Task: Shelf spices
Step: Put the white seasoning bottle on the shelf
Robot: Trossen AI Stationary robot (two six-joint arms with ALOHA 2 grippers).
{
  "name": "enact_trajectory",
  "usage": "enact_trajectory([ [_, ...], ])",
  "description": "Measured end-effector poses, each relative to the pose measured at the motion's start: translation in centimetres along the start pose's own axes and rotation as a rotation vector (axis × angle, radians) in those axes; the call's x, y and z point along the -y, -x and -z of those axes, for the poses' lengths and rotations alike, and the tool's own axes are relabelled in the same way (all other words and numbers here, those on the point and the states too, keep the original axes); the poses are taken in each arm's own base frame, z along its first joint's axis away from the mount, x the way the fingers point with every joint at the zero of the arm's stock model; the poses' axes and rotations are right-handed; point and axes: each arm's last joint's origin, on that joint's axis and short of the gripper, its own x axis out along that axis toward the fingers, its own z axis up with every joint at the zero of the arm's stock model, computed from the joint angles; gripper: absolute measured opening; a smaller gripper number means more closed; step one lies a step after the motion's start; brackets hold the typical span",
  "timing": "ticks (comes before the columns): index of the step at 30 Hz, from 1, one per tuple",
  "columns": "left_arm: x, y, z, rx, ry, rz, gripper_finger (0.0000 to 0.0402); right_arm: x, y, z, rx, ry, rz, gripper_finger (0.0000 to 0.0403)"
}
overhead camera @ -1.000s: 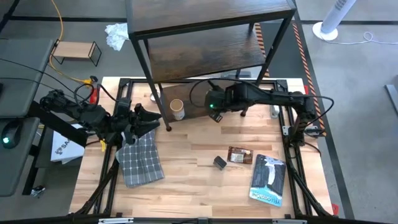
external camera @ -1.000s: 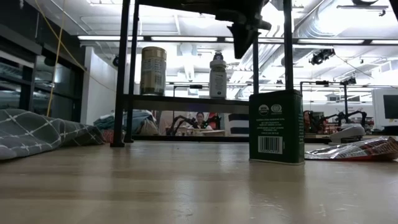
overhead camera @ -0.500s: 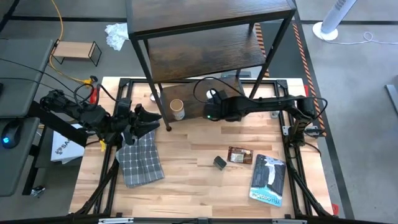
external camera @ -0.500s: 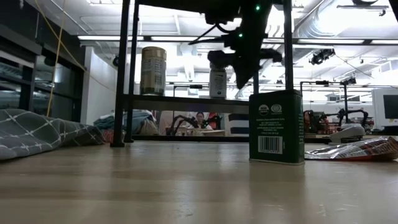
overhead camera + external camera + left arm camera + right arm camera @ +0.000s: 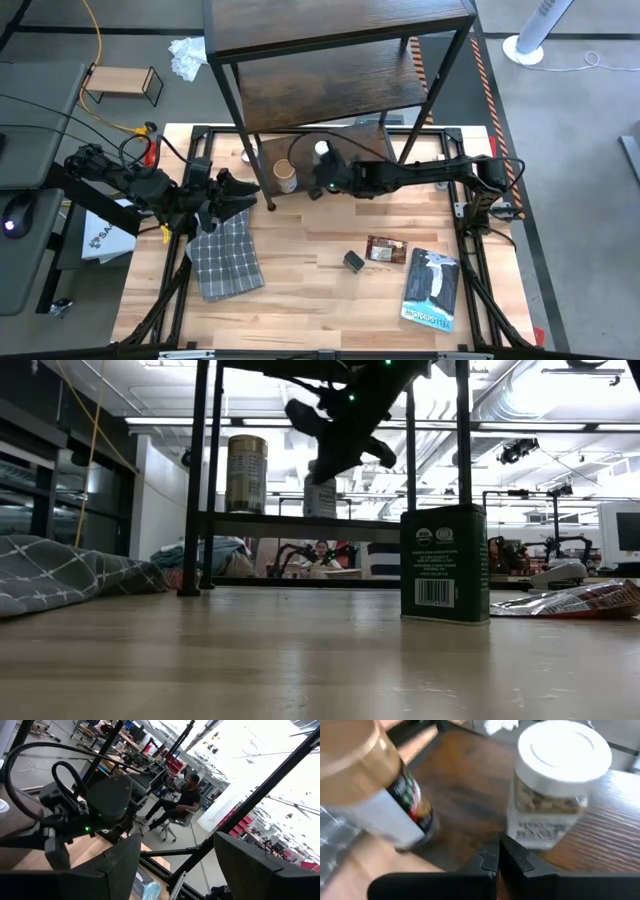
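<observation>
- The shelf (image 5: 330, 60), with dark wood-grain boards on a black frame, is standing at the table's 12 o'clock edge; its lowest board (image 5: 470, 785) is carrying 2 spices.
- The wooden table (image 5: 330, 290) is holding a grey checked cloth (image 5: 225, 262) at 8 o'clock and a blue-and-white book (image 5: 432, 290) at 4 o'clock.
- The right arm is reaching under the shelf from 3 o'clock, and the right gripper (image 5: 322, 182) is sitting just beside the white-capped jar (image 5: 322, 150). In the wrist view its fingers (image 5: 512, 855) are pressed together with nothing between them, clenched on air.
- The left gripper (image 5: 235, 192) is waiting at 9 o'clock above the cloth, fingers spread and released.
- A tan round canister (image 5: 285, 175) is standing on the lowest board, at the jar's 8 o'clock.
- A green tin (image 5: 445, 565) is standing upright on the table near a flat brown packet (image 5: 386, 250); it is probably the small dark box (image 5: 353, 261) in the high view.
</observation>
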Motion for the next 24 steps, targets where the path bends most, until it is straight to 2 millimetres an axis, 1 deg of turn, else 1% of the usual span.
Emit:
enact_trajectory([
  [6,0.0,0.0,0.0,-0.004,0.018,0.006,0.0247,1.1,1.0,0.4,-0.100,0.079,0.165,0.0000],
  [9,0.0,0.0,0.0,-0.004,0.018,0.005,0.0247,1.8,1.1,0.7,-0.101,0.086,0.260,0.0000],
  [13,0.0,0.0,0.0,-0.004,0.037,0.005,0.0247,3.3,0.2,0.2,-0.016,-0.009,0.381,0.0000],
  [16,0.0,0.0,0.0,-0.003,0.038,0.005,0.0247,4.6,-0.7,-0.8,0.012,-0.091,0.414,0.0000],
  [19,0.0,0.0,0.0,0.000,0.037,0.000,0.0247,5.4,-1.9,-2.4,0.048,-0.121,0.365,0.0000],
  [22,0.0,0.0,0.0,0.004,0.038,-0.004,0.0247,5.8,-3.0,-4.3,0.061,-0.103,0.200,0.0000],
  [24,0.0,0.0,0.0,0.005,0.037,-0.006,0.0247,6.1,-3.4,-5.1,0.049,-0.092,0.093,0.0000],
])
